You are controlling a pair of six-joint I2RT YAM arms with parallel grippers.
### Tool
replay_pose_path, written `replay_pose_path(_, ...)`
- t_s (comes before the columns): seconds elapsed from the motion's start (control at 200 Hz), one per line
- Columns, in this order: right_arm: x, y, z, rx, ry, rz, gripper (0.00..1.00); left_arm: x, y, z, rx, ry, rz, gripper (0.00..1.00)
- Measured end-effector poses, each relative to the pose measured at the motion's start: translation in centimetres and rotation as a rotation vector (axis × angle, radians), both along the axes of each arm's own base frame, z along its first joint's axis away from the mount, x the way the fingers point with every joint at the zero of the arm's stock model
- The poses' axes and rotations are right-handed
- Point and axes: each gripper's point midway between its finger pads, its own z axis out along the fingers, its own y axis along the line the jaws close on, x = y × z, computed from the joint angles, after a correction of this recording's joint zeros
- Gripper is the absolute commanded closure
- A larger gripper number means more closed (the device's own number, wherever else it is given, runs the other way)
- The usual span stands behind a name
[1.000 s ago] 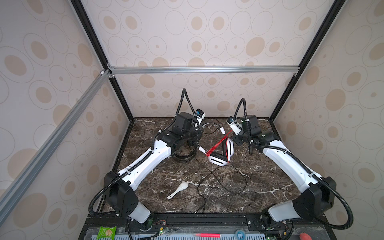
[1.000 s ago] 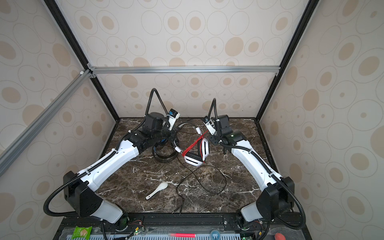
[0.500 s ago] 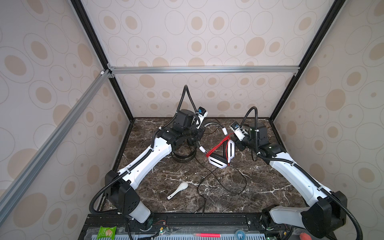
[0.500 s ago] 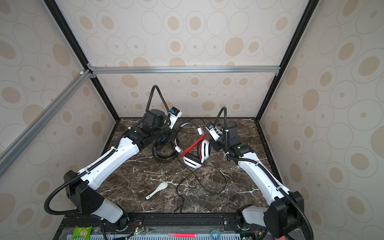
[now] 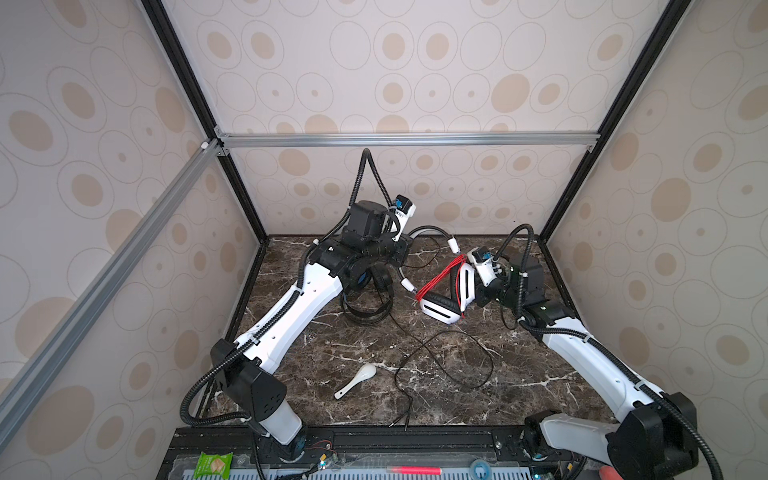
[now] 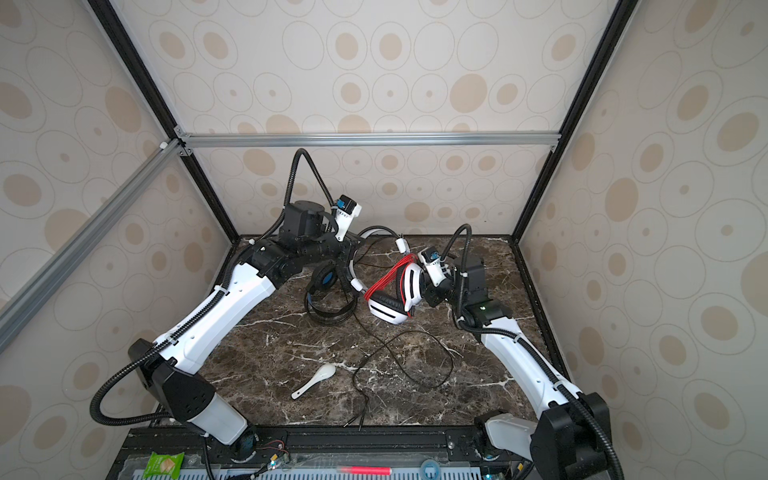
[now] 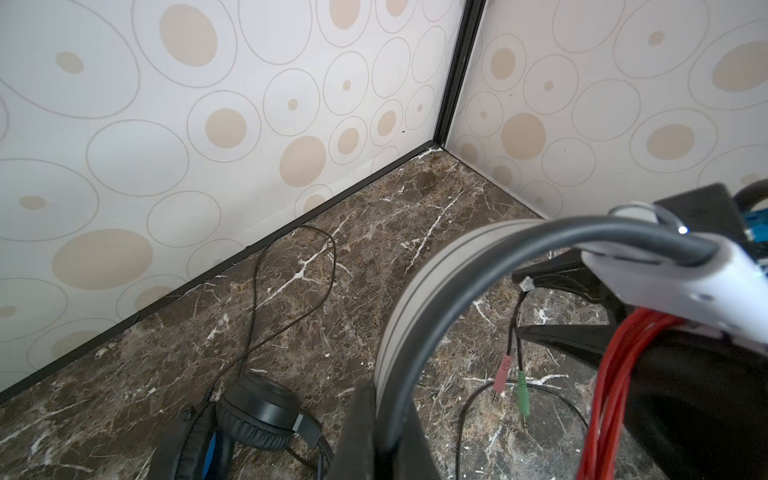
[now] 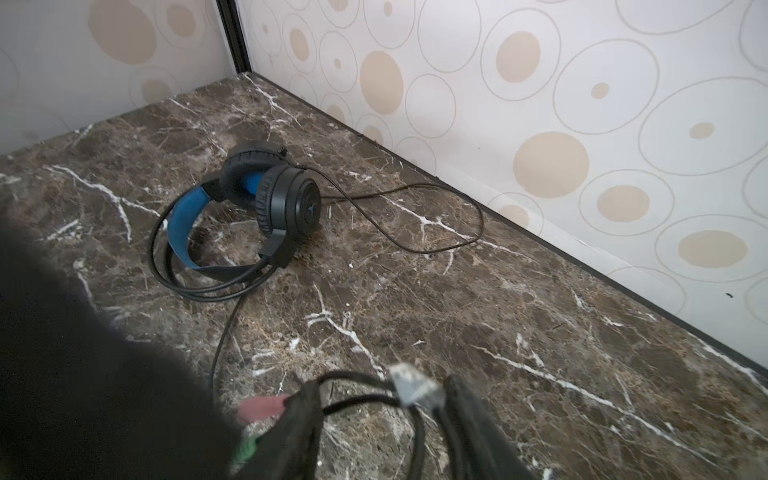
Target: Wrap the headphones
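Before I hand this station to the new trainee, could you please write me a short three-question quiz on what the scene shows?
1. True or false: the black headphones lie on the table, gripped by neither arm.
2. What do the left fingers clamp? A) a white spoon B) the headband of the white-and-black headphones C) a loose black cable
3. Fill in: the bundled cable on the white-and-black headphones is coloured ____.
Key: 1 true; 2 B; 3 red.
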Motion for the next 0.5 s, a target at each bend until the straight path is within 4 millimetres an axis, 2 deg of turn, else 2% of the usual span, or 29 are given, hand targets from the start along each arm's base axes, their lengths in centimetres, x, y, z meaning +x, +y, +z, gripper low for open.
replay_pose_path(0.27, -0.1, -0.5, 0.8, 0.145, 0.003, -0.026, 0.45, 0.2, -1.0, 1.0, -0.056, 0.029, -0.016, 1.0)
replay_pose_path(0.5, -0.6, -0.3, 1.8, 0.238, -0.006, -0.02, 0.43, -0.1, -1.3, 2.8, -0.098, 0.027, -0.03, 1.0)
